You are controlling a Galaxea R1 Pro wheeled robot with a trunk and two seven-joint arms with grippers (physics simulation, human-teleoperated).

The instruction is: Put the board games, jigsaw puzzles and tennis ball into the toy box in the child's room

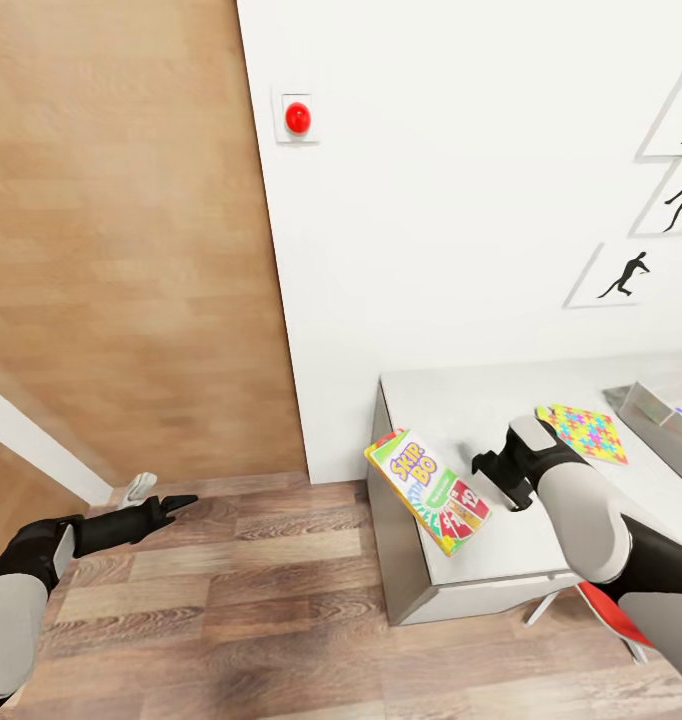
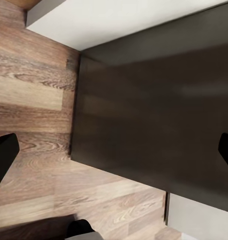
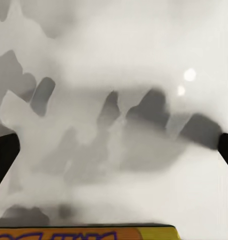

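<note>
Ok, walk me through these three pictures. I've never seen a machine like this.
It is a simulated two-armed robot. The large picture looks down from its head; the other two come from cameras near each gripper. The right gripper hovers open over the table, beside the Skip-Bo box, which overhangs the table's edge. A jigsaw puzzle lies further back, next to the grey toy box. The left gripper hangs open over the wooden floor. Neither gripper holds anything.

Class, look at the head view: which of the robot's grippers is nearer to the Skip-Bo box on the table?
Right. The right gripper hovers just beside the Skip-Bo box at the table's corner; the left gripper is far off over the wood floor.
</note>
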